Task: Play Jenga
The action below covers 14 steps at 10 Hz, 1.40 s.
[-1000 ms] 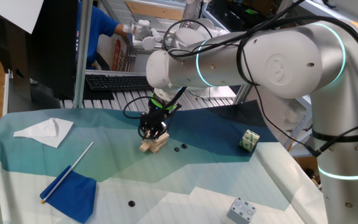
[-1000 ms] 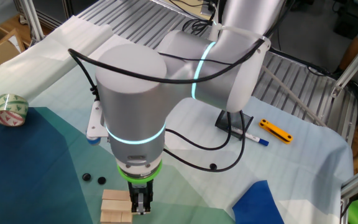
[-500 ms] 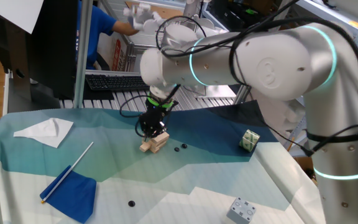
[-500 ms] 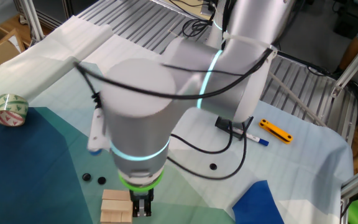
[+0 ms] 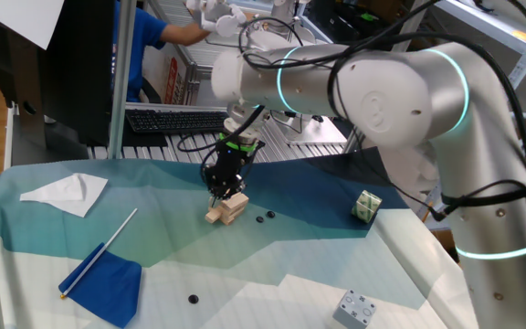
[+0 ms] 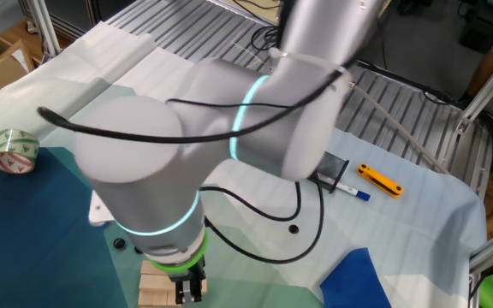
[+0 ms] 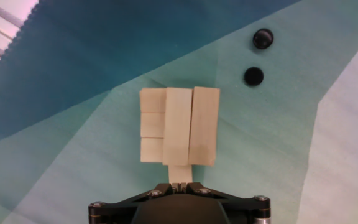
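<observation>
Two little black knobs (image 7: 258, 57) lay on the cloth near the Jenga (image 7: 179, 134) stack, up and to the right of it in my hand view. I saw the Jenga sitting near the middle of the table, a bit toward the back edge, on the blue and green cloth (image 5: 290, 238). Its pale blocks were laid crosswise, and one block (image 7: 179, 173) stuck out from the stack toward the hand. My gripper (image 7: 179, 184) was right at the end of that block, with its jaws pressed close together, though I could not tell if they pinched the block or only touched it. From one fixed view, the gripper (image 5: 224, 190) hung just above the stack (image 5: 226, 209). A small green and white roll of tape stood toward the right edge. A grey metal block (image 5: 356, 309) sat near the front right corner. A blue cloth on a stick (image 5: 99, 265) lay near the front left corner, and a white tissue (image 5: 66, 193) lay by the left edge.
</observation>
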Each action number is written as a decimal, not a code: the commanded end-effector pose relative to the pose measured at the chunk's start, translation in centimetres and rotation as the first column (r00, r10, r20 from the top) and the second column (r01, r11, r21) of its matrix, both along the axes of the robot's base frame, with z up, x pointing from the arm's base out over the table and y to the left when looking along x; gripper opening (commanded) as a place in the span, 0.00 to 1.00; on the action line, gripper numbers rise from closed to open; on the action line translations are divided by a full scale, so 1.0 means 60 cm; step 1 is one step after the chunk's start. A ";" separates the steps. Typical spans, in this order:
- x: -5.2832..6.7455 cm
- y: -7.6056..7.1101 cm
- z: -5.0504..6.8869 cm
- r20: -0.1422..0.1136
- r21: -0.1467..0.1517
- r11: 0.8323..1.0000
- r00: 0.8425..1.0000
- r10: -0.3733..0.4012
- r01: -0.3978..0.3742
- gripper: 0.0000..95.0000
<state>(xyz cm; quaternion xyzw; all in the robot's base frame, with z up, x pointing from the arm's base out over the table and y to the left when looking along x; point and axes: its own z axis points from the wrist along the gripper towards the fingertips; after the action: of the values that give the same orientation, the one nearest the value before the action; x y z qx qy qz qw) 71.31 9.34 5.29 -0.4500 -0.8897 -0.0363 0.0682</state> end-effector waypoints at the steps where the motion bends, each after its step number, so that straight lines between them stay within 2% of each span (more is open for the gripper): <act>1: -0.005 -0.001 0.001 0.017 -0.024 1.000 1.000 -0.014 0.015 0.00; 3: -0.005 -0.001 0.001 0.016 -0.033 0.999 1.000 -0.023 0.023 0.00; 5: -0.009 0.006 0.005 0.013 -0.056 0.996 0.998 -0.069 0.069 0.00; 10: -0.005 0.010 -0.001 0.010 -0.052 0.991 0.993 -0.122 0.122 0.00; 12: 0.000 0.014 -0.007 0.009 -0.071 0.988 0.990 -0.139 0.139 0.00; 14: 0.003 0.014 -0.011 0.009 -0.070 0.987 0.989 -0.148 0.148 0.00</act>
<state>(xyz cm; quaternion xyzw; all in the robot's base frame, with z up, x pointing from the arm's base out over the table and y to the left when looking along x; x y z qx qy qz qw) 71.61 10.18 4.59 -0.5170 -0.8545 -0.0101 0.0492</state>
